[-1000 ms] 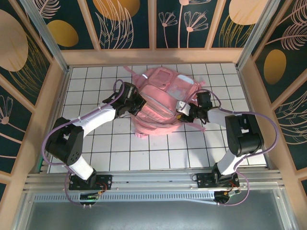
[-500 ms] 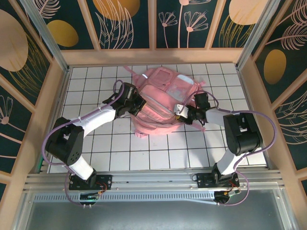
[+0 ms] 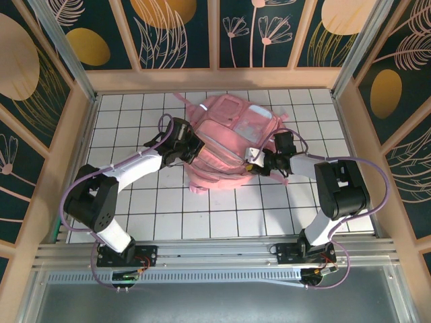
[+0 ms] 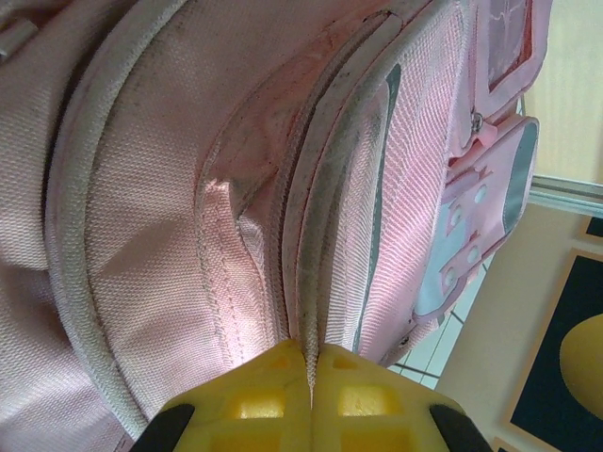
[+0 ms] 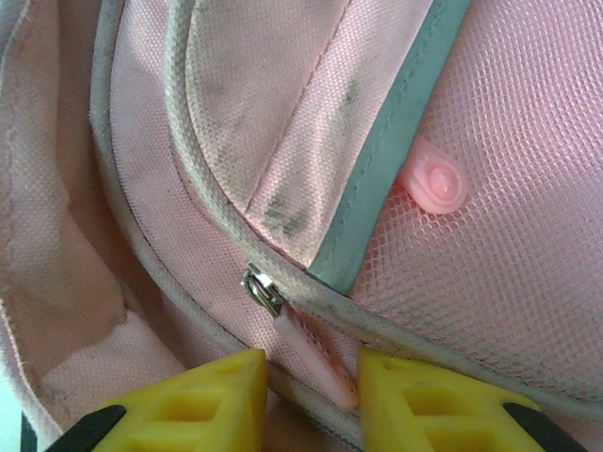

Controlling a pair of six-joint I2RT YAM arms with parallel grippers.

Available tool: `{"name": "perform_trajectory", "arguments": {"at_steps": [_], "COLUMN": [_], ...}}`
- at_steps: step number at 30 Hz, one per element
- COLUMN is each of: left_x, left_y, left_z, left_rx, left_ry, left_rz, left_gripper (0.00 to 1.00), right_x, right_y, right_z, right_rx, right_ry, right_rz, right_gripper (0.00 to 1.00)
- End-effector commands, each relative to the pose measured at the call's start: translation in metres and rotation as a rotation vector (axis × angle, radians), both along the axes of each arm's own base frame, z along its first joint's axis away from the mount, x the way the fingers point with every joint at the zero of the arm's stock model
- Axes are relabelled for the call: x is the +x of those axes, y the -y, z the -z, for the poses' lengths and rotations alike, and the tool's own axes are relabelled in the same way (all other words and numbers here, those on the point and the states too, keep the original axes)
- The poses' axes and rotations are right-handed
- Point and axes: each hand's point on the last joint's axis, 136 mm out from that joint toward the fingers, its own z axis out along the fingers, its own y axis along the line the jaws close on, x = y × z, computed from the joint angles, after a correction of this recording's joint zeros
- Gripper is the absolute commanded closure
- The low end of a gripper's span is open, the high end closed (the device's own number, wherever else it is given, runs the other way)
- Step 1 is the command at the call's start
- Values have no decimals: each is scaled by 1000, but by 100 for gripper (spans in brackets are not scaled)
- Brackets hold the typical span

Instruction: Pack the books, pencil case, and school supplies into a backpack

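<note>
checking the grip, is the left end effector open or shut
Shut: left end effector clamps a seam of the backpack, leaving no gap.

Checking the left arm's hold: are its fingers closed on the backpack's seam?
Yes, the left fingers meet, pinching a piped seam of the backpack between them.

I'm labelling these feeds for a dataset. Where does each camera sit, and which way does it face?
Top external: above and behind, looking down at the table; both arms flank the backpack.
Left wrist: on the left arm, facing the backpack's seam, pinched by the left gripper.
Right wrist: on the right arm, facing the zipper pull between the parted fingers of the right gripper.
Shared: all see the backpack.
</note>
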Motion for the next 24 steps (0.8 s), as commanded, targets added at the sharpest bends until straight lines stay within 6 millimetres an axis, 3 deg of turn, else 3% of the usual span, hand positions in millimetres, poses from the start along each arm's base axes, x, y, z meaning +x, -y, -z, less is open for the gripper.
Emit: {"name": "perform_trajectory", "arguments": {"at_steps": [1,7,14,16,19,22,24], "left_x": [-4,-4,-5,-6,-7,-7,-7], "left_y": [12,11,13,14,15,14,11], "left_z": [-16,-15,-13,-12,-11,-10,-8], "left_rx": [-74,-73,-84,-84,-84,-77,-59], "left_ry": [15,14,12,10,8,8,8], "left_rz": [30,26,24,26,26,23,17], "left_gripper": [100,100,100,100,100,100,100], "right_x": [-13,-5,-13,-14,-13,-10,-2], "right_y": [-7,-10,-26,-27,-27,-21,-18], "right_z": [3,8,11,7,0,-12,-43], "right_rx": [4,-18,-1,25,52,71,171], "right_ry": [-34,23,24,22,28,35,0], "right_rz": [-28,52,38,48,57,94,173], "right_gripper": [71,76,75,82,100,100,100]}}
